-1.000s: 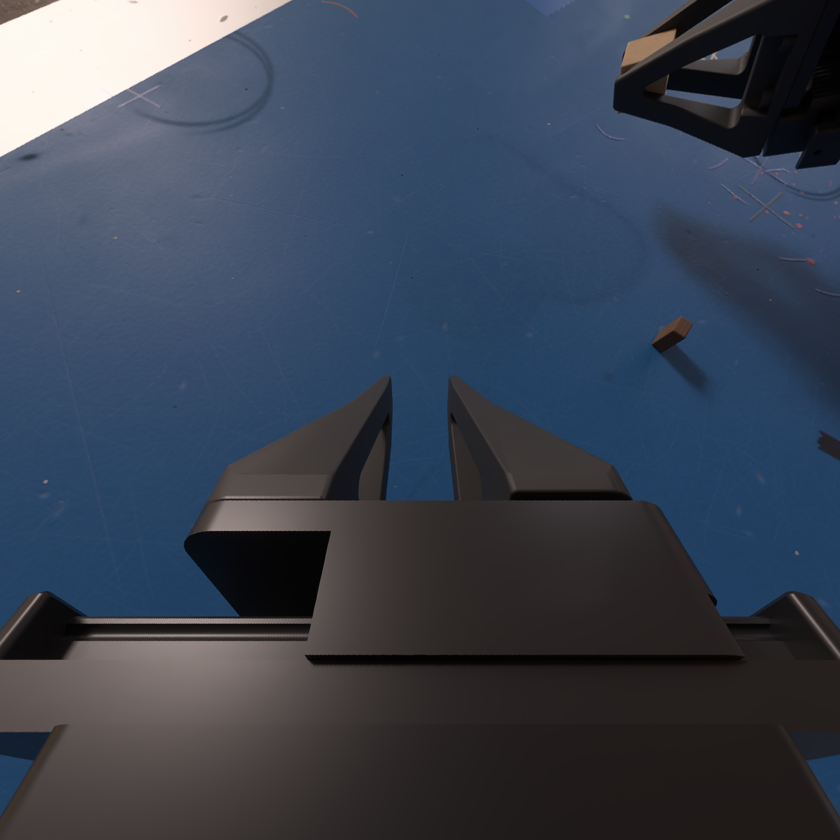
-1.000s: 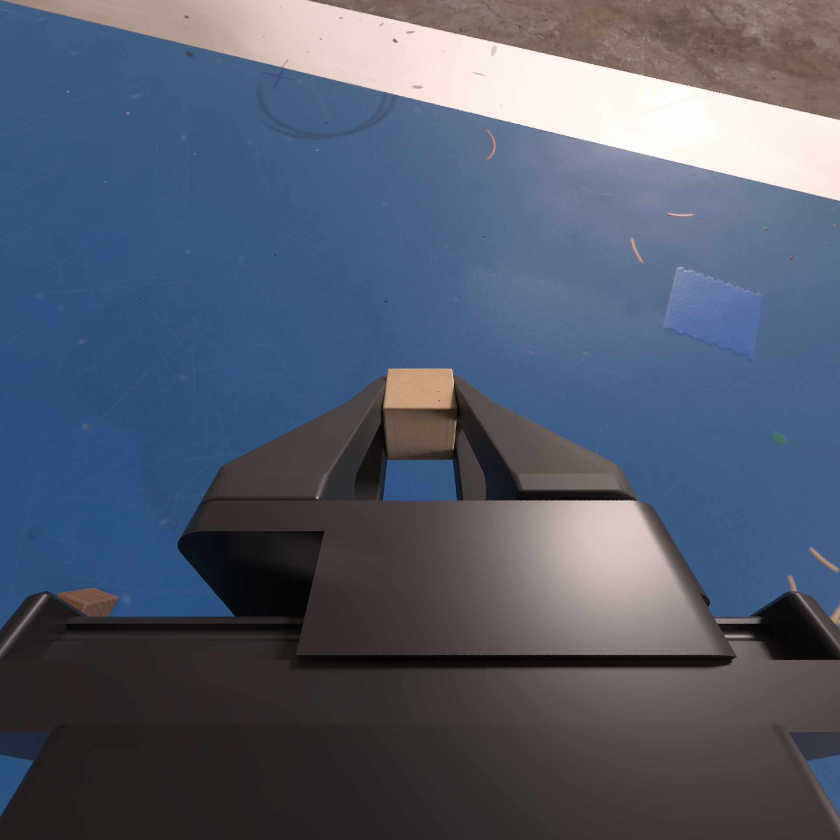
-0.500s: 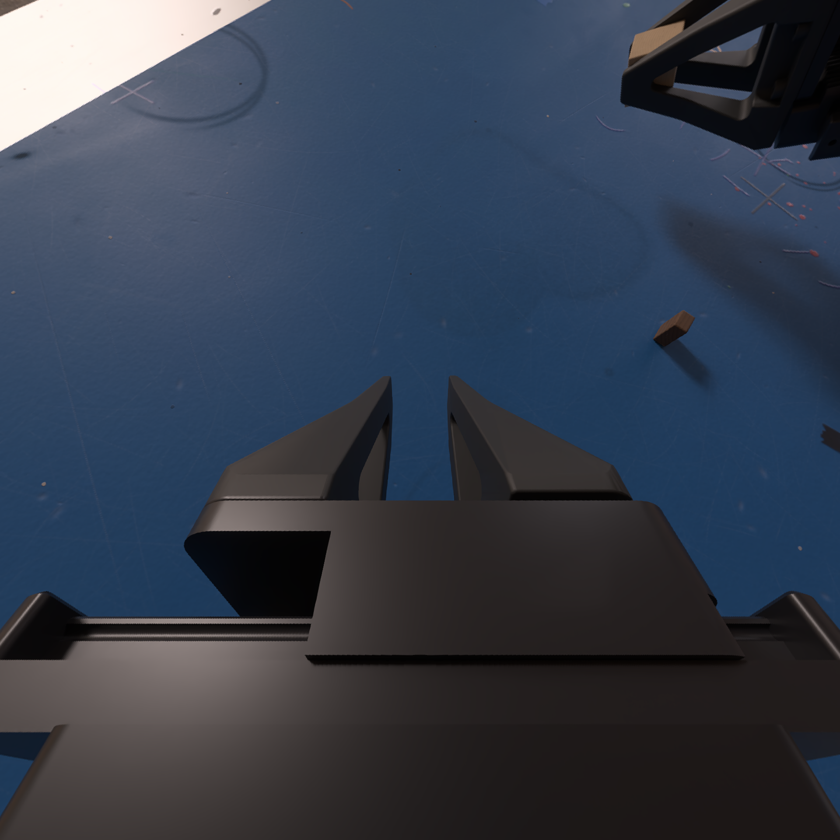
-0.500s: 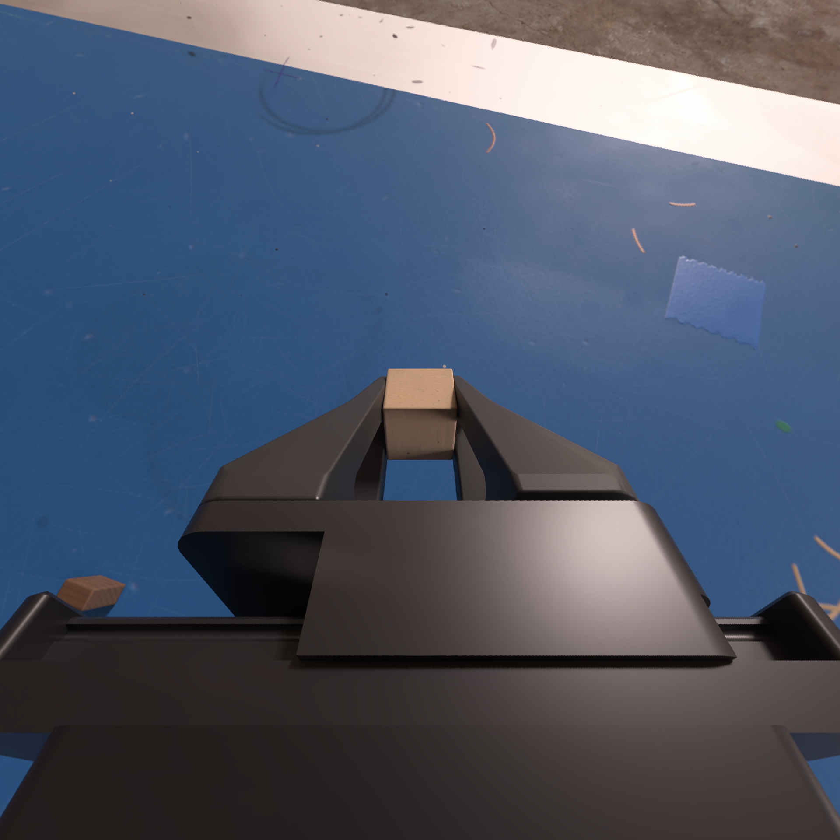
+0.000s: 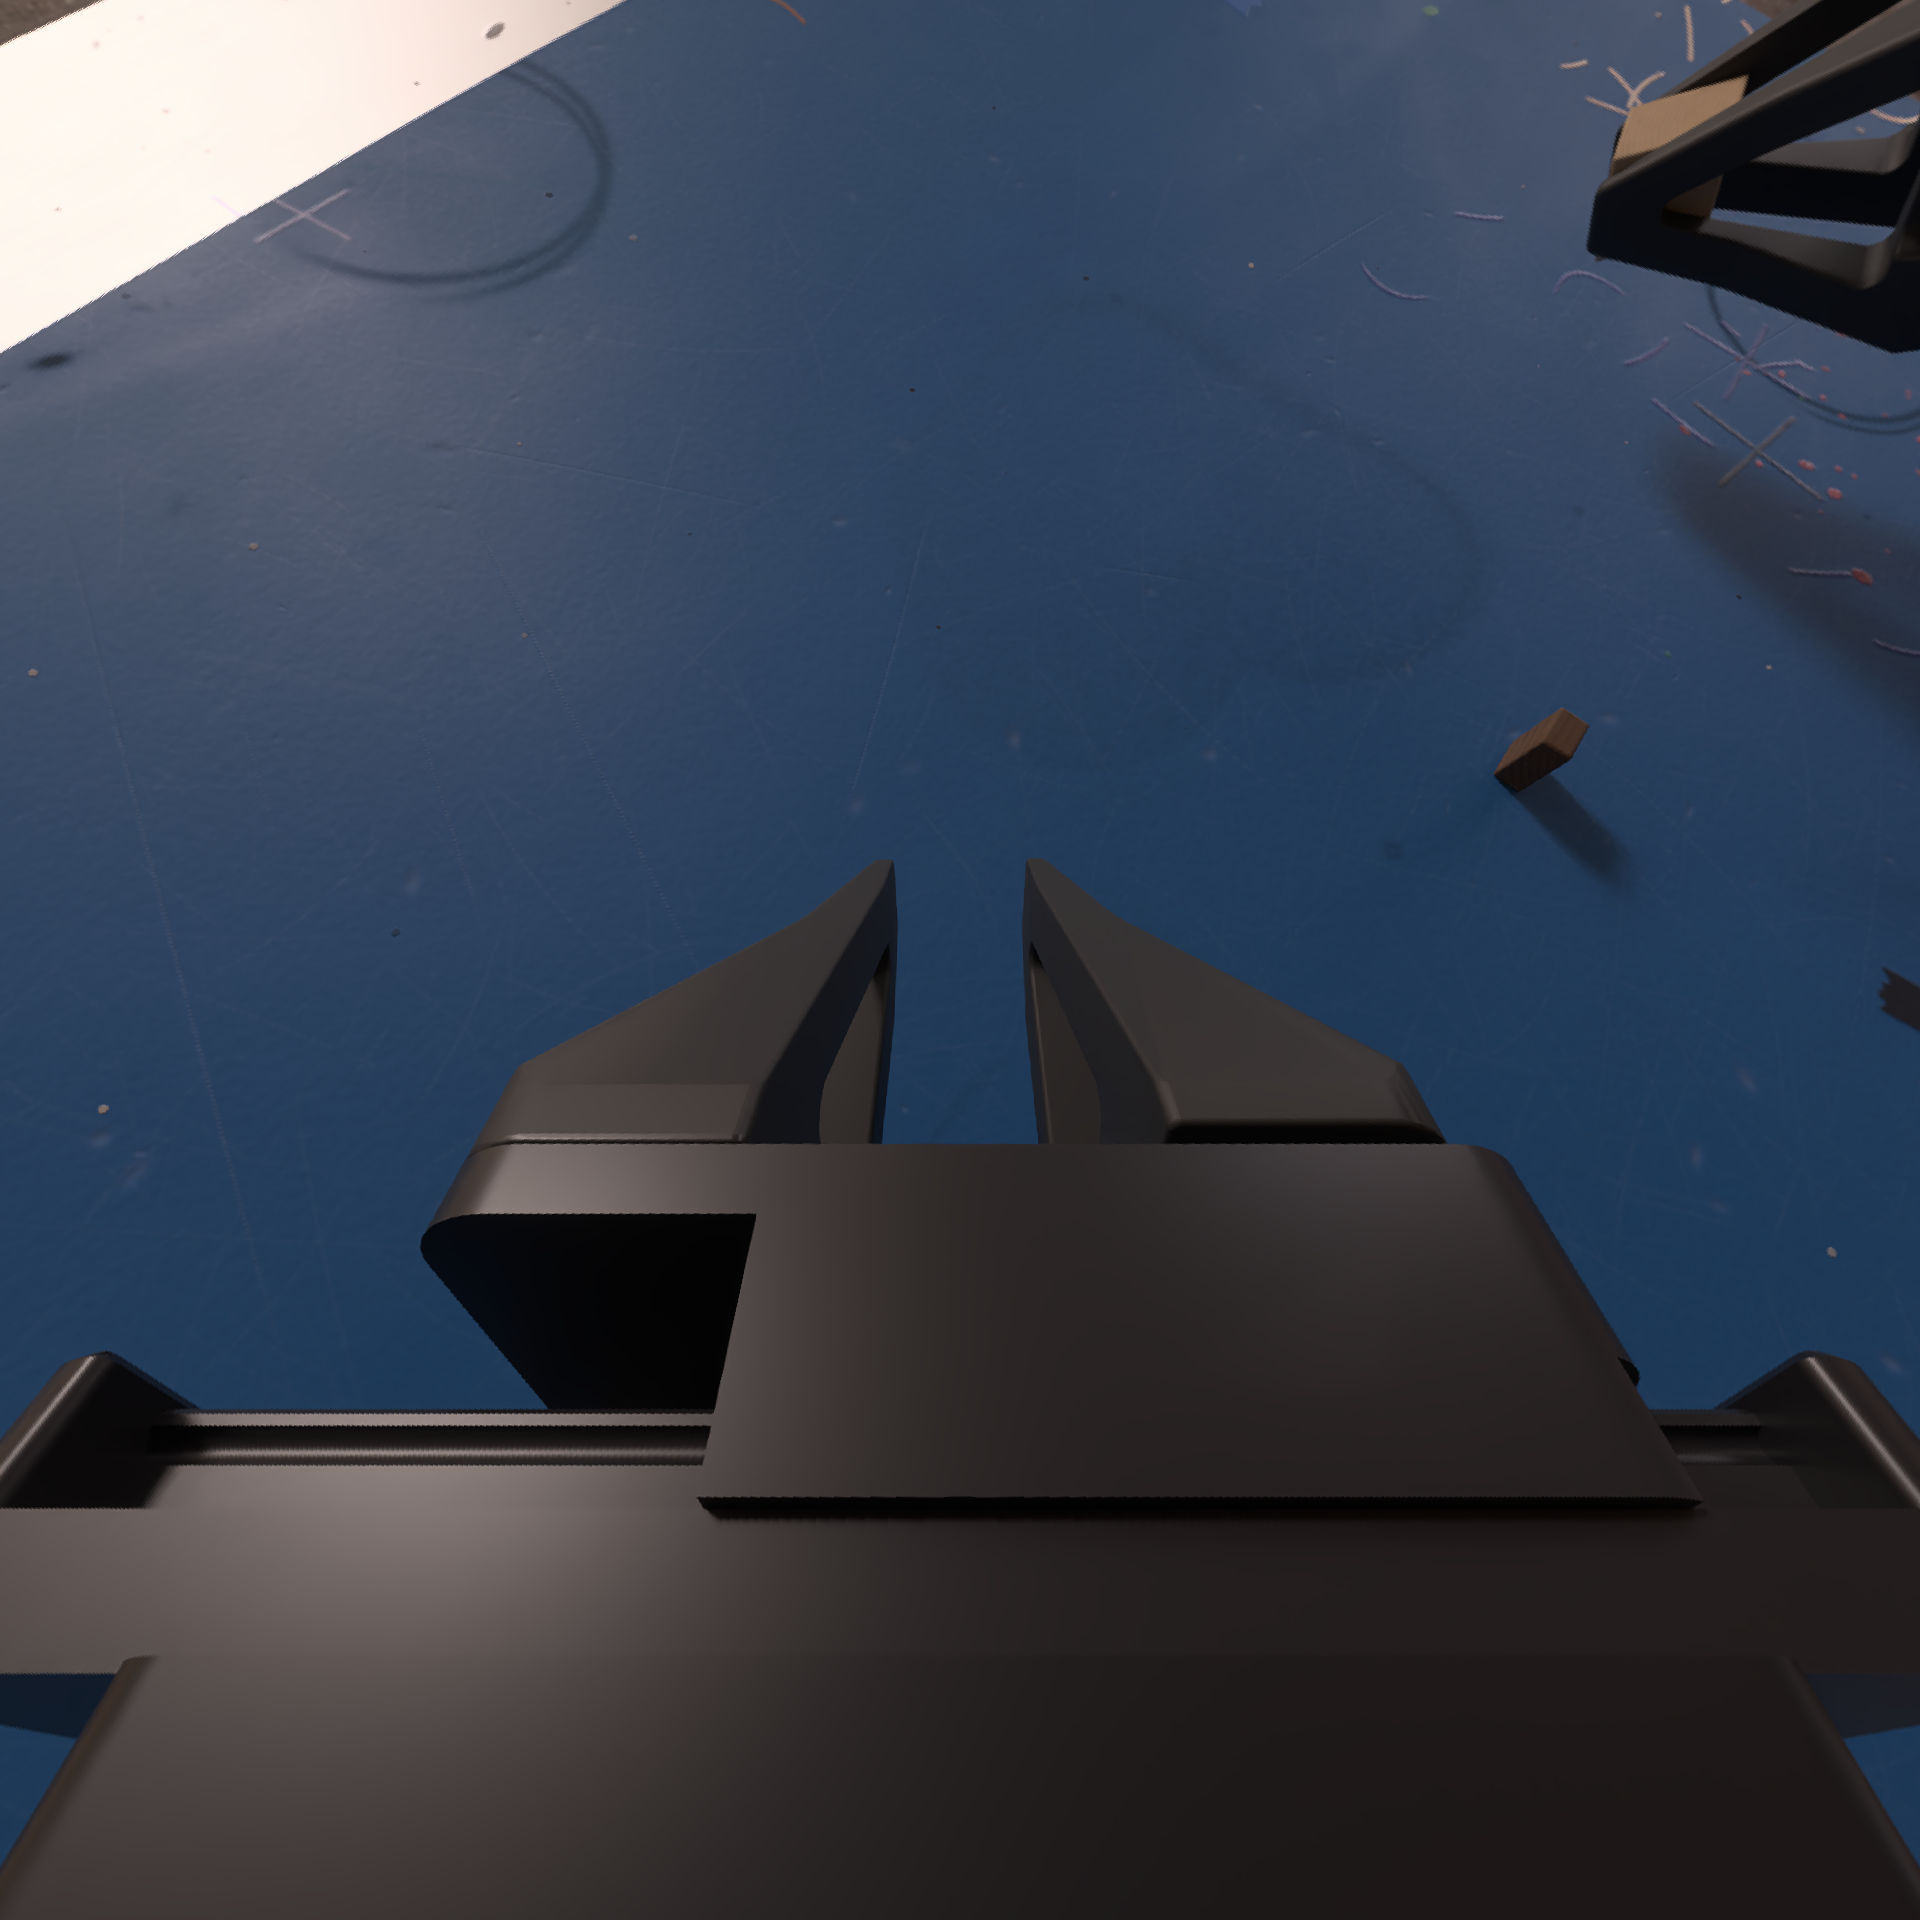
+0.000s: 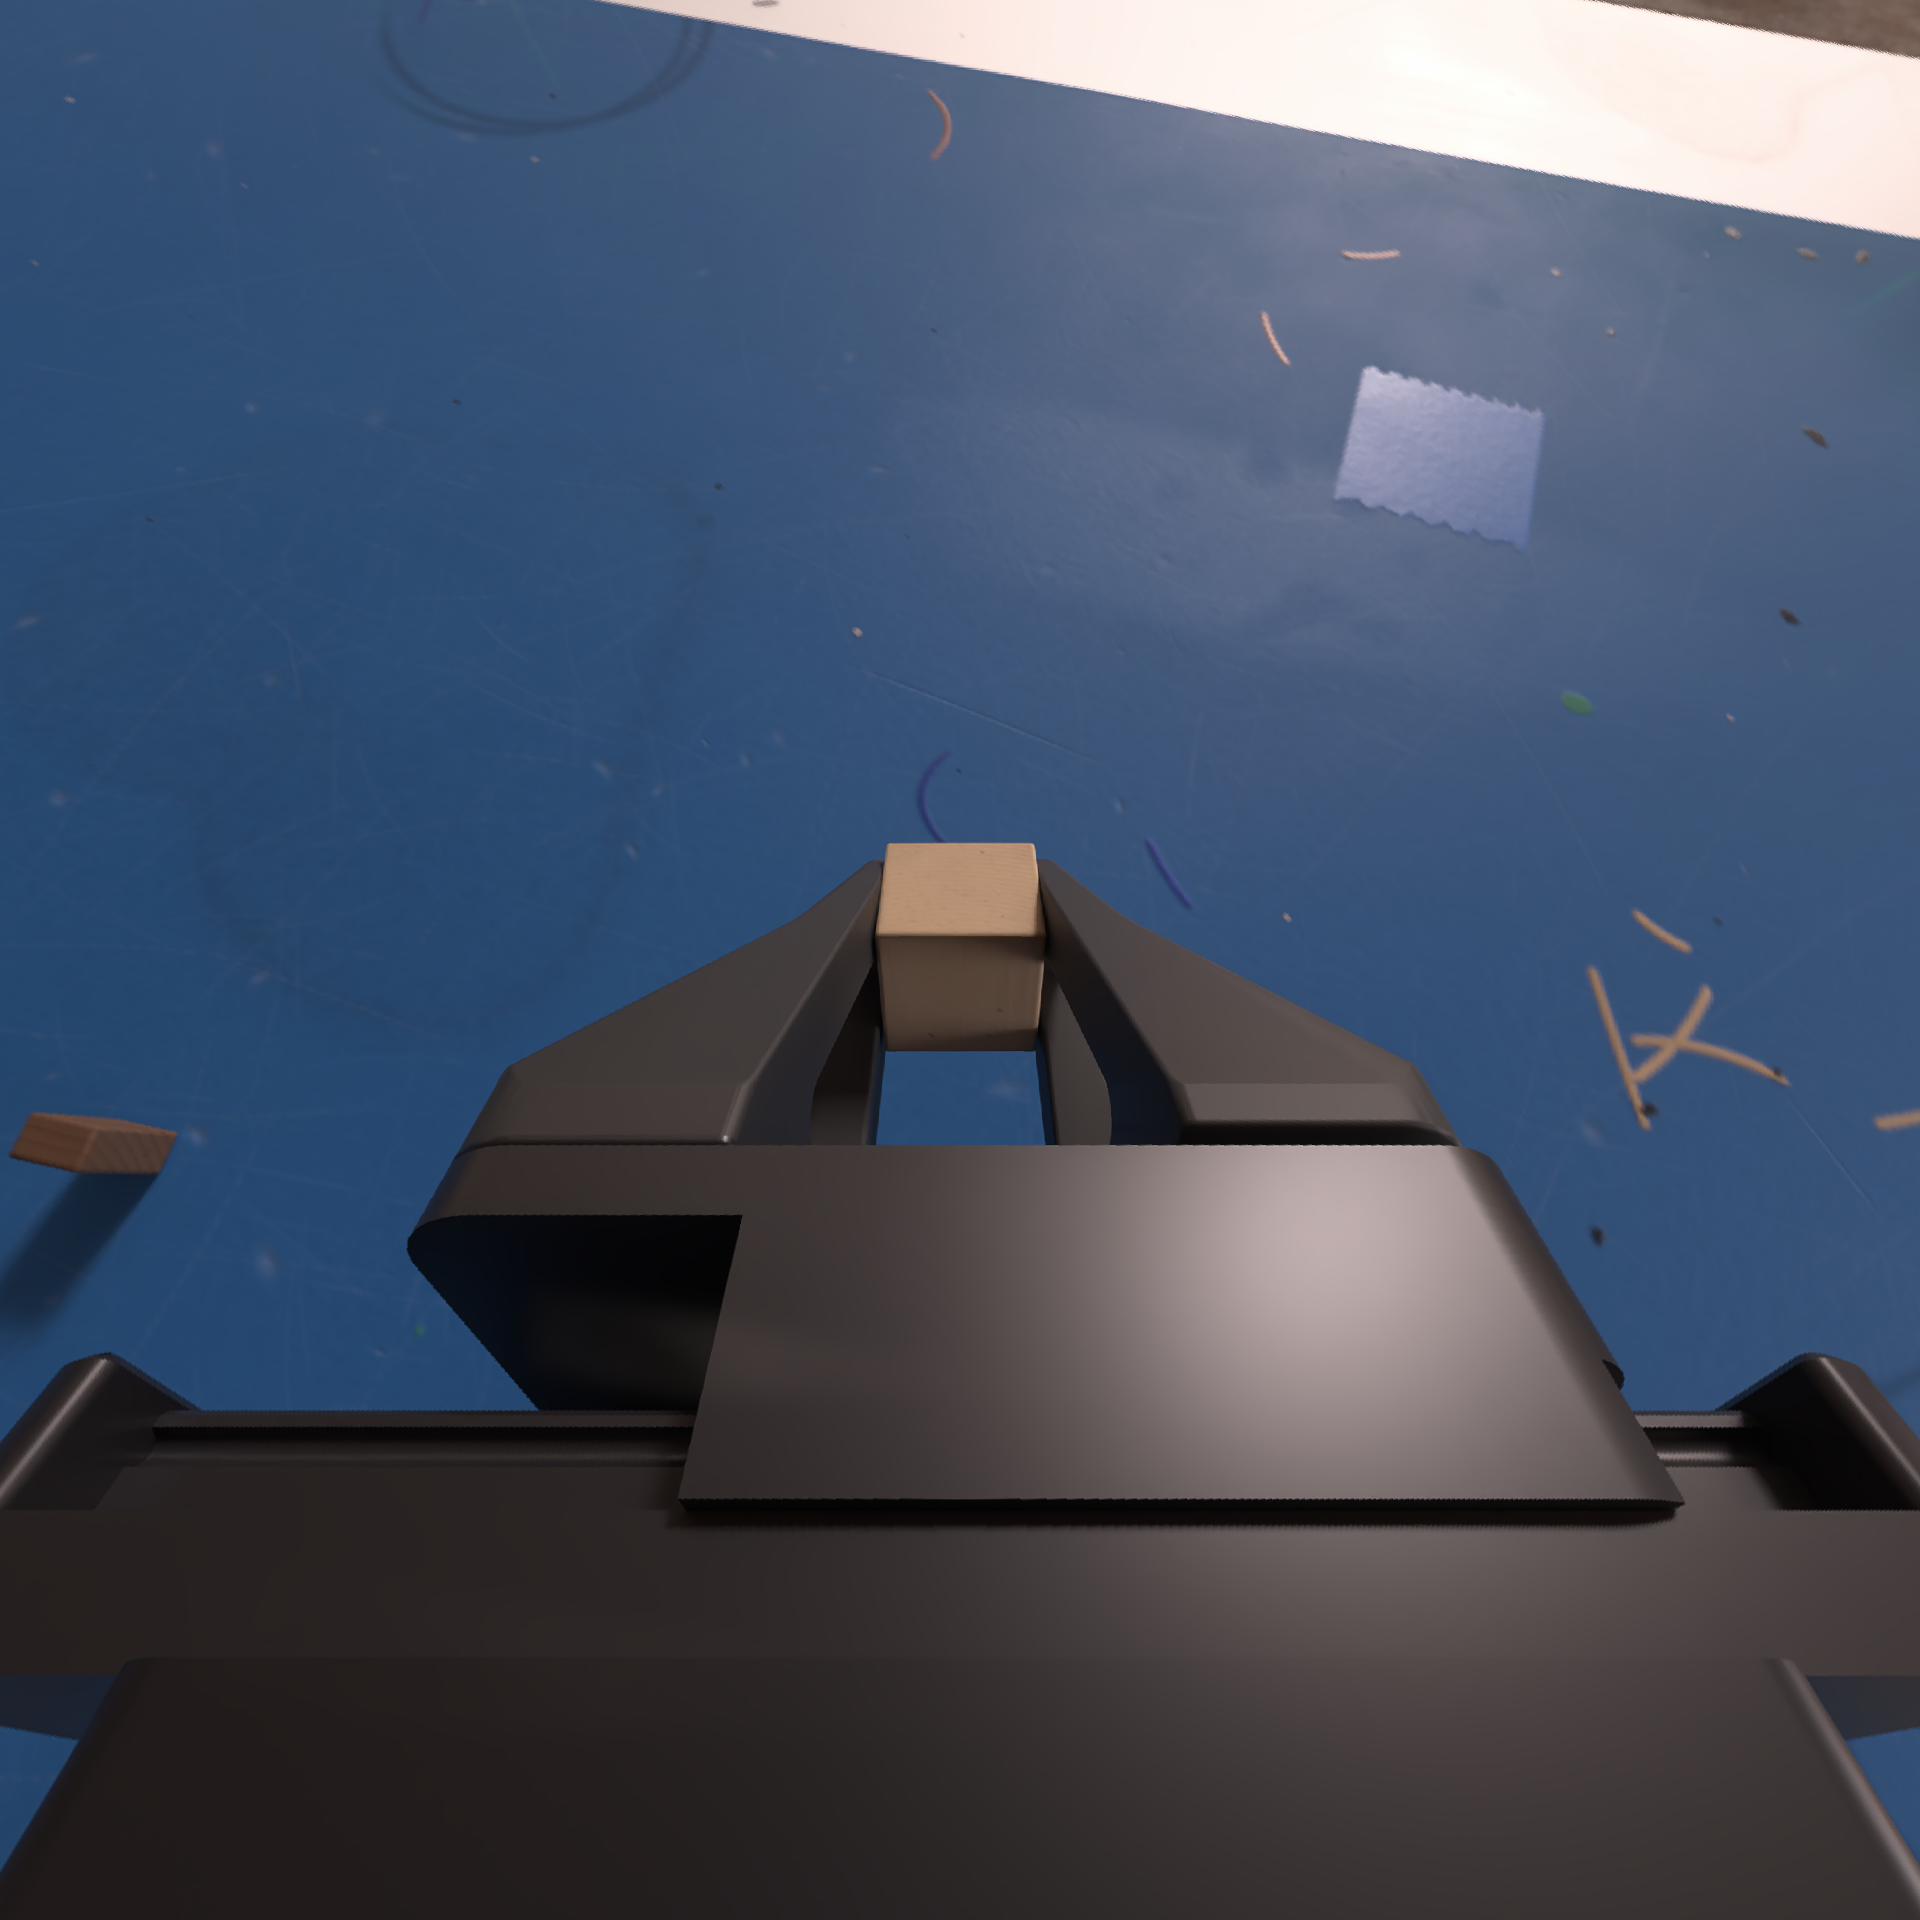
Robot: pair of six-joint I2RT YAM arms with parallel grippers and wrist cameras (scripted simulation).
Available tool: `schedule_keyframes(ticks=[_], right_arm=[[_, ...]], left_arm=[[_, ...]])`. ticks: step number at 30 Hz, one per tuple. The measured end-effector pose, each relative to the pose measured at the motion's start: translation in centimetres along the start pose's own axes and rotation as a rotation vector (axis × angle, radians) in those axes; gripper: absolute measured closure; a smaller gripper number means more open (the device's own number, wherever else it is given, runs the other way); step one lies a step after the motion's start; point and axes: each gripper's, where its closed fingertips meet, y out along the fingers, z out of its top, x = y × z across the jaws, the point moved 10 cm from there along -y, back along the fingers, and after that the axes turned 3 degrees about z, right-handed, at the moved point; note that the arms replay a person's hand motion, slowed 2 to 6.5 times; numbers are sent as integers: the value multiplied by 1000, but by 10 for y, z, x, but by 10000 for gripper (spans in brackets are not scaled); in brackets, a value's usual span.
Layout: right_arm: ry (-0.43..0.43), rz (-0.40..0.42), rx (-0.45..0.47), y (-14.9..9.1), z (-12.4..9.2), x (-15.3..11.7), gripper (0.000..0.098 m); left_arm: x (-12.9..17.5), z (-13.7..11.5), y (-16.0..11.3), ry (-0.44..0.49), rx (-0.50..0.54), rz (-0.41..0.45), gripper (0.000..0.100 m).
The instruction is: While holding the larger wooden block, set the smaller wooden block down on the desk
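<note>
Larger block: a pale wooden cube [image 6: 958,940], pinched between the right gripper's [image 6: 958,883] two fingertips, held above the desk, one flat face toward the camera; no long axis to speak of.
Smaller block: a darker brown piece [image 5: 1542,748] lying on the blue desk mat [image 5: 727,520], casting a shadow beside it; its long axis runs slantwise in the left wrist view, and nearly level across the picture in the right wrist view [image 6: 91,1143].
Left gripper: [image 5: 958,883] fingers parted by a narrow gap with only mat showing between them, holding nothing; the smaller block sits well off to its right.
Around: a pale rectangular patch with wavy edges [image 6: 1439,455] on the mat, orange scratch marks [image 6: 1662,1039], a faint drawn ring [image 5: 468,187], and a white desk border [image 5: 156,135].
In the way: nothing lies between either gripper and the smaller block.
Only in the left wrist view: the right gripper [image 5: 1766,135] from outside, at the top right corner, with the cube's [image 5: 1673,125] end showing.
Only in the right wrist view: the patch and the cube's full front face.
</note>
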Motion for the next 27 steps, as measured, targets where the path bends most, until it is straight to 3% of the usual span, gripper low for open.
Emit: schedule_keyframes(ticks=[13,27], right_arm=[[39,-20,-13,-21,-16,11,755],[-8,-76,-50,-27,-23,5,755]], left_arm=[[1,-2,0,16,3,-4,796],[3,-2,-1,40,12,-8,796]])
